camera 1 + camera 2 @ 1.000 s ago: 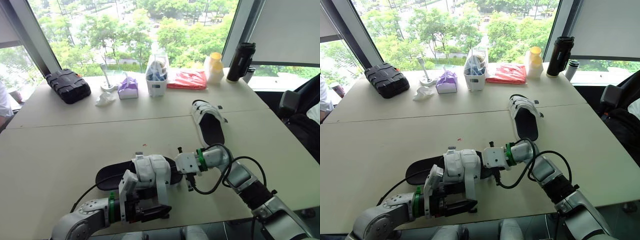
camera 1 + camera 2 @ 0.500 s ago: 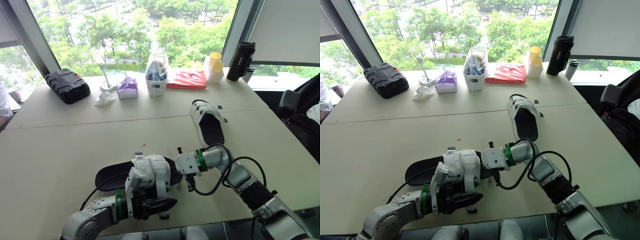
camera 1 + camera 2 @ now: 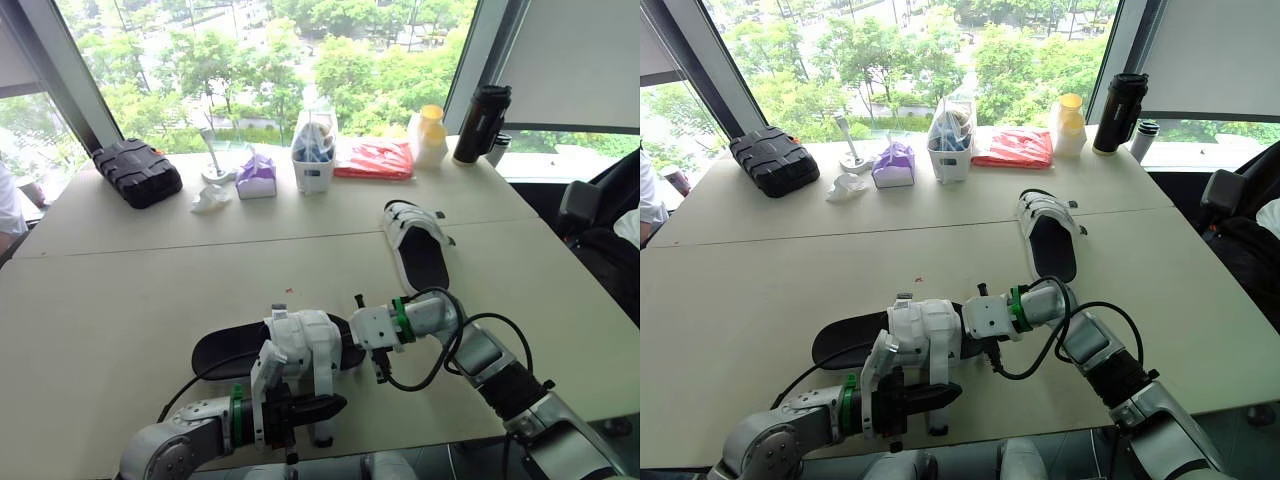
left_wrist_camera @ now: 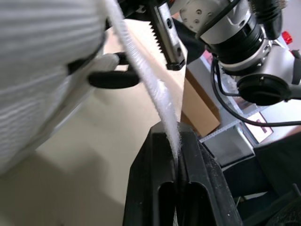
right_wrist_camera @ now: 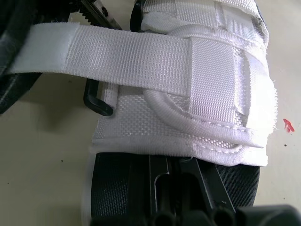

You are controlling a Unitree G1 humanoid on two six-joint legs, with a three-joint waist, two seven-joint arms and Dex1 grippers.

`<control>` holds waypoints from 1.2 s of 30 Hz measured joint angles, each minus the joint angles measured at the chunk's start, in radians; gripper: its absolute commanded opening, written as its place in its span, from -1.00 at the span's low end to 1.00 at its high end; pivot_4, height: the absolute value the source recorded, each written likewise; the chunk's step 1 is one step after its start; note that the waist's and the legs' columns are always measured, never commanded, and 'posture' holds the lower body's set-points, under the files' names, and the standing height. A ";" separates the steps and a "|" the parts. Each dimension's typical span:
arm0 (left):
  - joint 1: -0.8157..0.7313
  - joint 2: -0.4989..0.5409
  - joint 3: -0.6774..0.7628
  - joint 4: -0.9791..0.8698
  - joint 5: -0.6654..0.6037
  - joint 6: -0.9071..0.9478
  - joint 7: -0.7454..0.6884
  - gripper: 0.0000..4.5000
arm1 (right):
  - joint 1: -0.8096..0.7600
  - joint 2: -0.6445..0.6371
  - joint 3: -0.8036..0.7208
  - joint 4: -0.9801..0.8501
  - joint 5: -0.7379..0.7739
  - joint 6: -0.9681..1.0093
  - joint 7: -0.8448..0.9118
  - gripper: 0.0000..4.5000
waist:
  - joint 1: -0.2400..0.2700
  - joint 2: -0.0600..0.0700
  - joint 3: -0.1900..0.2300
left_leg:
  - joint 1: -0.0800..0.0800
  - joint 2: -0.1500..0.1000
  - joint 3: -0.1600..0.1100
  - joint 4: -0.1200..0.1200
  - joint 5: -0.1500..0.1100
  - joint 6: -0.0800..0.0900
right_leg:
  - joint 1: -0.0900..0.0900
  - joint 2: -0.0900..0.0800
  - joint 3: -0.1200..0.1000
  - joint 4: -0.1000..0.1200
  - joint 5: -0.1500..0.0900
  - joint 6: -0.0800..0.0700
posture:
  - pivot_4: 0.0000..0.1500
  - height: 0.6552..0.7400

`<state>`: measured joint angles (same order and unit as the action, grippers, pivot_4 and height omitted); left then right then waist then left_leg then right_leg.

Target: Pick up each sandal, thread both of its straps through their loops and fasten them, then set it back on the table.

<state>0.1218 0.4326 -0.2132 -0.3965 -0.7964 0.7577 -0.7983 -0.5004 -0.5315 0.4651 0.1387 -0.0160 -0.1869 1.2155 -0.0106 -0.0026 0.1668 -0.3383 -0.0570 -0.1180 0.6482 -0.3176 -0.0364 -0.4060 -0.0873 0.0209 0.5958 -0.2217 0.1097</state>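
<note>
**Strap pinched, sandal steadied**

My left claw (image 4: 173, 134) is closed tight on the free end of a white strap (image 5: 127, 59). The webbing runs edge-on between the two black fingers and stretches taut back to the near sandal (image 3: 300, 345). That sandal, with its black sole and white upper, lies on the worktop (image 3: 120, 290) close in front of me, between my two arms. The strap leaves the upper just beside a black loop (image 5: 96, 101); I cannot tell whether it passes through that loop.

My right claw (image 5: 175, 165) comes in from the sandal's other side. Its fingers are shut together over the black footbed, at the edge of the white upper, steadying the sandal there.

The second sandal (image 3: 417, 245) lies farther back on the right of the worktop, well apart from both claws.
</note>
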 measured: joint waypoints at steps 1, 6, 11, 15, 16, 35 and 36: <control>0.000 0.002 0.001 0.000 -0.002 0.004 0.000 -0.98 | 0.000 0.000 0.000 0.000 0.000 0.000 0.000 -1.00 | 0.000 0.000 0.000 | 0.000 0.000 0.000 0.000 0.000 0.000 | 0.000 0.000 0.000 0.000 0.000 0.000 | 1.00 1.00; -0.003 0.046 0.054 -0.025 -0.085 0.070 -0.006 -0.98 | -0.001 0.001 0.000 0.000 0.000 0.000 0.000 -1.00 | 0.000 0.000 0.000 | 0.000 0.000 0.000 0.000 0.000 0.000 | -0.001 0.000 0.000 0.000 0.000 0.000 | 1.00 1.00; -0.105 0.123 0.238 -0.052 -0.310 0.162 -0.009 -0.98 | -0.001 0.001 0.000 0.002 0.000 -0.005 -0.002 -1.00 | 0.000 -0.001 0.000 | 0.000 0.000 -0.001 0.000 0.000 0.000 | -0.001 0.000 -0.001 0.000 0.000 0.000 | 1.00 1.00; -0.163 0.174 0.266 -0.032 -0.352 0.197 -0.040 -0.98 | -0.004 0.002 0.005 0.002 0.000 -0.015 -0.002 -1.00 | -0.003 -0.001 0.000 | 0.000 0.000 0.000 0.000 0.000 0.000 | -0.001 0.000 0.000 0.000 0.000 0.000 | 1.00 1.00; -0.174 0.186 0.267 -0.015 -0.355 0.206 -0.050 -0.98 | -0.005 0.002 0.005 0.003 0.000 -0.016 -0.002 -1.00 | -0.003 -0.001 0.000 | -0.001 0.000 0.000 0.000 0.000 0.000 | -0.002 0.000 0.000 0.000 0.000 0.000 | 1.00 1.00; -0.461 -0.039 0.283 0.297 -0.370 0.257 0.015 -0.98 | -0.012 0.005 0.019 0.017 -0.002 -0.036 -0.022 -1.00 | -0.004 -0.003 -0.001 | 0.000 0.000 0.000 0.000 0.001 -0.002 | -0.002 0.001 0.000 0.001 0.003 0.003 | 1.00 1.00; -0.457 -0.049 0.277 0.293 -0.364 0.256 0.023 -0.98 | -0.012 0.005 0.020 0.018 -0.002 -0.036 -0.023 -1.00 | -0.004 -0.003 -0.001 | 0.000 0.000 0.000 0.000 0.001 -0.002 | -0.002 0.001 0.000 0.001 0.003 0.003 | 1.00 1.00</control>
<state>-0.3357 0.3833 0.0635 -0.1031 -1.1601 1.0136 -0.7754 -0.5129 -0.5265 0.4848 0.1563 -0.0175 -0.2224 1.1925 -0.0146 -0.0055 0.1662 -0.3385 -0.0573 -0.1182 0.6478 -0.3164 -0.0386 -0.4077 -0.0866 0.0206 0.5966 -0.2186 0.1130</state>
